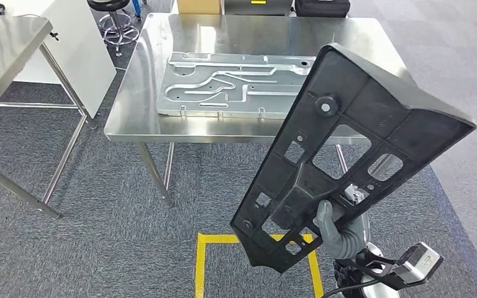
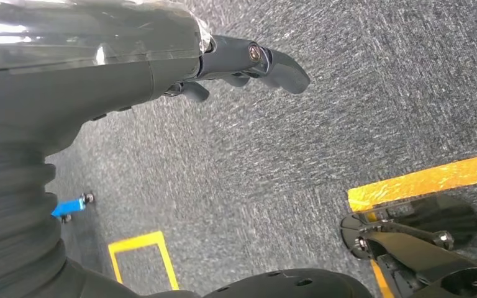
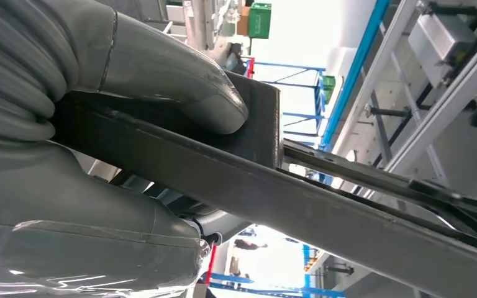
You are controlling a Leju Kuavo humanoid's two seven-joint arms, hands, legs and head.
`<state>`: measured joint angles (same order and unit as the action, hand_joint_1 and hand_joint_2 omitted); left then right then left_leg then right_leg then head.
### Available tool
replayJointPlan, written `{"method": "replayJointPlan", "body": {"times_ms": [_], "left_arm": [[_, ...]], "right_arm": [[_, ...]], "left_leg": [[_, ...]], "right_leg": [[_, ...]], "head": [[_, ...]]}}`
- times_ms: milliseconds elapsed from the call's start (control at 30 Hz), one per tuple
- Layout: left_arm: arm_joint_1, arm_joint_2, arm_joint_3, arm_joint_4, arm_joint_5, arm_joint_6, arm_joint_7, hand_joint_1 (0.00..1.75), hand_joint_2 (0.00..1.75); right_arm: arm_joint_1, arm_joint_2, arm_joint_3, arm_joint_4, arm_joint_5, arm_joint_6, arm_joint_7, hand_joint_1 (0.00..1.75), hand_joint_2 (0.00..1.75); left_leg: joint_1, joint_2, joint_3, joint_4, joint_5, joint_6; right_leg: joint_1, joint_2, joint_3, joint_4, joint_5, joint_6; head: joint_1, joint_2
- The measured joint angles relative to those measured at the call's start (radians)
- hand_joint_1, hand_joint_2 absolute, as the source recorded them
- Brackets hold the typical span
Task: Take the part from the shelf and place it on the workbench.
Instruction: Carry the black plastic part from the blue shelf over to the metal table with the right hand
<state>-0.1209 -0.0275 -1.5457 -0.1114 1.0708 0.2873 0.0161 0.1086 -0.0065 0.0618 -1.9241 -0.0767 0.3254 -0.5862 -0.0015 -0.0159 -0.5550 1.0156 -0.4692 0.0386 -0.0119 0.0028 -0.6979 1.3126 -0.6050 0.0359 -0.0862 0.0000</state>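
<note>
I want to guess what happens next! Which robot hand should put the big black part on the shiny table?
The right hand, probably. It already grips the black part, held up in front of the steel workbench. The left hand hangs over the carpet, its fingers holding nothing.

Right hand (image 3: 99, 155) grips the black part (image 3: 323, 205).

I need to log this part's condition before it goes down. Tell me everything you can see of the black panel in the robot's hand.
The black panel is a flat, matte, plastic-looking plate, long and wider at its top end, with raised ribs, a rim, several rectangular cut-outs, small holes and a round boss. It is held in the air, tilted, in front of the steel workbench, not touching it. The right hand grips it near its narrow lower end, thumb pressed on a rib. No damage shows.
</note>
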Motion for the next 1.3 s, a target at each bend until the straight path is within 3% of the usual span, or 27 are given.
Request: {"method": "replayJointPlan", "body": {"times_ms": [33, 100, 133, 167, 233, 333, 367, 433, 467, 500, 533, 567, 633, 667, 700, 833, 900, 967, 1000, 1033, 1067, 1133, 1167, 1233, 1300], "left_arm": [[0.001, 0.0, 0.0, 0.0, 0.0, 0.0, 0.0, 0.0, 1.75], [0.001, 0.0, 0.0, 0.0, 0.001, -0.001, 0.0, 0.0, 1.75], [0.001, -0.001, 0.0, 0.0, 0.001, -0.001, 0.001, 0.0, 1.75], [0.0, -0.001, 0.0, 0.0, 0.002, -0.001, 0.001, 0.0, 1.75], [-0.001, -0.001, 0.0, 0.0, 0.006, -0.002, 0.002, 0.0, 1.75], [-0.004, 0.001, 0.0, 0.0, 0.009, -0.001, 0.002, 0.0, 1.75], [-0.005, 0.002, 0.0, 0.0, 0.009, -0.001, 0.001, 0.0, 1.75], [-0.007, 0.002, 0.0, 0.0, 0.012, -0.001, 0.0, 0.0, 1.75], [-0.007, 0.002, 0.0, 0.0, 0.013, -0.001, -0.001, 0.0, 1.75], [-0.006, 0.002, 0.0, 0.0, 0.014, -0.001, -0.002, 0.0, 1.75], [-0.006, 0.003, 0.0, 0.0, 0.015, 0.0, -0.003, 0.0, 1.75], [-0.005, 0.003, 0.0, 0.0, 0.015, 0.0, -0.004, 0.0, 1.75], [-0.004, 0.004, 0.0, 0.0, 0.014, 0.001, -0.005, 0.0, 1.75], [-0.004, 0.004, 0.0, 0.0, 0.014, 0.001, -0.006, 0.0, 1.75], [-0.004, 0.004, 0.0, 0.0, 0.014, 0.001, -0.007, 0.0, 1.75], [-0.004, 0.002, 0.0, 0.0, 0.013, 0.0, -0.008, 0.0, 1.75], [-0.004, 0.002, 0.0, 0.0, 0.012, 0.0, -0.008, 0.0, 1.75], [-0.003, 0.002, 0.0, 0.0, 0.012, 0.0, -0.008, 0.0, 1.75], [-0.003, 0.002, 0.0, 0.0, 0.012, 0.0, -0.007, 0.0, 1.75], [-0.002, 0.002, 0.0, 0.0, 0.012, 0.0, -0.007, 0.0, 1.75], [-0.002, 0.001, 0.0, 0.0, 0.013, 0.0, -0.006, 0.0, 1.75], [-0.003, 0.0, 0.0, 0.0, 0.012, 0.0, -0.006, 0.0, 1.75], [-0.003, 0.0, 0.0, 0.0, 0.012, -0.001, -0.006, 0.0, 1.75], [-0.005, -0.001, 0.0, 0.0, 0.011, -0.001, -0.005, 0.0, 1.75], [-0.005, 0.0, -0.001, 0.0, 0.01, -0.001, -0.004, 0.0, 1.75]], "right_arm": [[0.002, 0.0, 0.0, 0.0, 0.0, 0.0, 0.0, 1.75, 1.75], [0.002, 0.0, 0.0, 0.0, 0.0, 0.0, 0.0, 1.75, 1.75], [0.002, 0.0, 0.0, 0.001, 0.0, 0.0, 0.0, 1.75, 1.75], [0.001, 0.0, 0.0, 0.001, 0.0, 0.0, 0.0, 1.75, 1.75], [0.001, 0.0, 0.0, 0.002, 0.0, 0.001, 0.0, 1.75, 1.75], [-0.001, 0.0, 0.0, 0.002, 0.001, 0.001, 0.0, 1.75, 1.75], [-0.002, 0.0, 0.0, 0.002, 0.001, 0.002, -0.001, 1.75, 1.75], [-0.005, 0.0, 0.0, 0.005, 0.001, 0.004, -0.001, 1.75, 1.75], [-0.005, 0.0, 0.0, 0.007, 0.0, 0.006, -0.001, 1.75, 1.75], [-0.005, 0.0, 0.001, 0.01, 0.0, 0.008, -0.001, 1.75, 1.75], [-0.005, 0.0, 0.001, 0.012, 0.0, 0.011, -0.001, 1.75, 1.75], [-0.006, 0.0, 0.001, 0.014, 0.0, 0.013, -0.002, 1.75, 1.75], [-0.007, 0.0, 0.001, 0.015, -0.001, 0.015, -0.003, 1.75, 1.75], [-0.009, 0.0, 0.001, 0.015, -0.001, 0.015, -0.003, 1.75, 1.75], [-0.01, 0.0, 0.001, 0.015, -0.001, 0.015, -0.003, 1.75, 1.75], [-0.014, 0.0, 0.001, 0.014, -0.001, 0.013, -0.005, 1.75, 1.75], [-0.016, 0.0, 0.001, 0.013, -0.001, 0.013, -0.006, 1.75, 1.75], [-0.016, 0.0, 0.001, 0.013, -0.001, 0.013, -0.006, 1.75, 1.75], [-0.015, 0.0, 0.001, 0.014, -0.001, 0.013, -0.006, 1.75, 1.75], [-0.015, 0.0, 0.001, 0.014, -0.001, 0.013, -0.006, 1.75, 1.75], [-0.015, 0.0, 0.001, 0.014, -0.001, 0.013, -0.005, 1.75, 1.75], [-0.017, 0.0, 0.001, 0.014, -0.001, 0.013, -0.005, 1.75, 1.75], [-0.018, 0.0, 0.001, 0.014, -0.001, 0.013, -0.004, 1.75, 1.75], [-0.019, 0.0, 0.001, 0.012, 0.0, 0.013, -0.003, 1.75, 1.75], [-0.018, -0.001, 0.001, 0.01, 0.0, 0.012, -0.002, 1.75, 1.75]], "left_leg": [[0.0, -0.002, 0.011, 0.0, -0.008, -0.001], [-0.001, -0.004, 0.034, -0.002, -0.026, -0.004], [-0.003, -0.005, 0.044, -0.002, -0.035, -0.008], [-0.005, -0.006, 0.049, -0.003, -0.042, -0.013], [-0.007, -0.006, 0.056, -0.009, -0.051, -0.023], [-0.009, -0.001, 0.061, 0.008, -0.071, -0.038], [-0.009, 0.0, 0.043, 0.049, -0.089, -0.042], [-0.006, 0.0, -0.035, 0.184, -0.135, -0.05], [-0.005, 0.0, -0.078, 0.245, -0.147, -0.053], [-0.005, 0.0, -0.108, 0.275, -0.14, -0.055], [-0.005, 0.0, -0.119, 0.267, -0.112, -0.056], [-0.004, 0.001, -0.112, 0.22, -0.065, -0.056], [-0.005, 0.002, -0.073, 0.088, 0.025, -0.052], [-0.006, 0.003, -0.055, 0.041, 0.045, -0.046], [-0.007, 0.003, -0.046, 0.016, 0.048, -0.039], [-0.003, 0.001, -0.033, 0.001, 0.032, -0.012], [0.0, 0.002, -0.022, -0.004, 0.025, -0.003], [0.0, 0.003, -0.013, -0.004, 0.016, 0.002], [0.0, 0.001, -0.007, -0.004, 0.01, 0.002], [0.0, 0.0, 0.002, -0.004, 0.004, 0.002], [0.0, -0.002, 0.012, -0.004, -0.004, 0.001], [-0.002, -0.004, 0.034, -0.004, -0.02, -0.004], [-0.003, -0.005, 0.04, -0.004, -0.027, -0.009], [-0.005, -0.006, 0.042, -0.006, -0.035, -0.019], [-0.005, -0.004, 0.046, -0.011, -0.041, -0.029]], "right_leg": [[0.0, 0.0, -0.006, -0.022, 0.038, -0.002], [0.003, 0.0, 0.029, -0.149, 0.14, -0.013], [0.006, 0.0, 0.049, -0.21, 0.174, -0.02], [0.01, -0.001, 0.064, -0.251, 0.188, -0.027], [0.016, -0.002, 0.075, -0.275, 0.178, -0.038], [0.005, -0.001, 0.099, -0.298, 0.169, -0.052], [0.001, -0.002, 0.111, -0.305, 0.165, -0.057], [0.002, -0.005, 0.128, -0.309, 0.153, -0.063], [0.002, -0.005, 0.136, -0.309, 0.146, -0.064], [0.003, -0.004, 0.145, -0.309, 0.138, -0.064], [0.003, -0.003, 0.155, -0.308, 0.13, -0.063], [0.003, -0.002, 0.168, -0.308, 0.122, -0.062], [0.005, 0.0, 0.19, -0.307, 0.102, -0.054], [0.006, 0.001, 0.195, -0.305, 0.094, -0.05], [0.008, 0.002, 0.197, -0.305, 0.088, -0.045], [0.009, 0.001, 0.193, -0.285, 0.068, -0.025], [0.006, 0.0, 0.143, -0.189, 0.028, -0.015], [0.002, 0.0, 0.053, -0.053, -0.01, -0.008], [0.001, 0.0, 0.018, -0.013, -0.006, -0.007], [0.0, 0.0, 0.0, -0.01, 0.019, -0.007], [-0.001, -0.001, 0.002, -0.046, 0.063, -0.009], [0.002, -0.001, 0.039, -0.175, 0.157, -0.019], [0.006, -0.001, 0.057, -0.231, 0.181, -0.025], [0.013, -0.002, 0.072, -0.277, 0.183, -0.034], [0.009, -0.002, 0.079, -0.289, 0.177, -0.042]], "head": [[0.0, 0.0], [0.0, 0.0], [0.0, 0.0], [0.0, 0.0], [0.0, 0.0], [0.0, 0.0], [0.0, 0.0], [0.0, 0.0], [0.0, 0.0], [0.0, 0.0], [0.0, 0.0], [0.0, 0.0], [0.0, 0.0], [0.0, 0.0], [0.0, 0.0], [0.0, 0.0], [0.0, 0.0], [0.0, 0.0], [0.0, 0.0], [0.0, 0.0], [0.0, 0.0], [0.0, 0.0], [0.0, 0.0], [0.001, 0.0], [0.001, 0.0]]}}
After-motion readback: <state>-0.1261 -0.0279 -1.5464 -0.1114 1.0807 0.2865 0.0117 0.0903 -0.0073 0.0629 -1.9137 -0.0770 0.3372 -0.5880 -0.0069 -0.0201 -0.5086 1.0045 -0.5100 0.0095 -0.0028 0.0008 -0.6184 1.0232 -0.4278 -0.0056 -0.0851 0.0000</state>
